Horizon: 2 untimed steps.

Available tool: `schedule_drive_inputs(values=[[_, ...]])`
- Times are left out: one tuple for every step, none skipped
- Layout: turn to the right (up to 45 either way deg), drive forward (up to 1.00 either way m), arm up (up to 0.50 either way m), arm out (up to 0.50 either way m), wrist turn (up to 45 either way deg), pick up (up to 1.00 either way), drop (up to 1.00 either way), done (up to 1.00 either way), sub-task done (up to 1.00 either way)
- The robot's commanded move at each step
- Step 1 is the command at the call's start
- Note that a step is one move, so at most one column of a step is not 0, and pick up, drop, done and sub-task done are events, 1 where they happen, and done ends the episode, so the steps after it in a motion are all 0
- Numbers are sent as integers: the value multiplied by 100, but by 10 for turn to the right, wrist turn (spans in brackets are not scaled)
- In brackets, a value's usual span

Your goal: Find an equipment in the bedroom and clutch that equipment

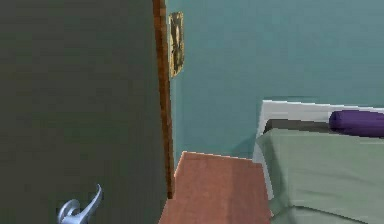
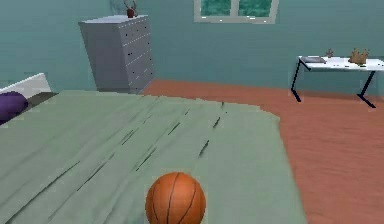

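Basketball (image 2: 176, 199), orange with dark seams: sitting on the bed (image 2: 150, 130) at 6 o'clock in the arm side view, resting on the green cover. Purple pillow (image 2: 10, 105): lying at 9 o'clock on the same bed, well apart from the ball. Grey dresser (image 2: 120, 52): standing against the teal wall (image 2: 50, 40) at 11 o'clock, carrying a small dark item (image 2: 130, 10) on top, too small to identify. Window (image 2: 237, 8): sitting in the wall at 12 o'clock. White desk (image 2: 340, 65) on dark legs: standing at 2 o'clock on the red-brown floor (image 2: 330, 150), bearing a few small items (image 2: 357, 58), not identifiable.

Forward view: recording a dark door (image 1: 80, 100) occupying 9 o'clock, with a curved silver handle (image 1: 80, 208) at 7 o'clock. Framed picture (image 1: 177, 44): hanging on the teal wall at 12 o'clock, just beside the door's edge. Bed's head end: lying between 3 and 4 o'clock, carrying the purple pillow.

Hand: condition cannot be told.
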Motion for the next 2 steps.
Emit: schedule_drive_inputs(values=[[0,0,0,8,0,0,0,0,0],[0,0,0,0,450,0,0,0,0]])
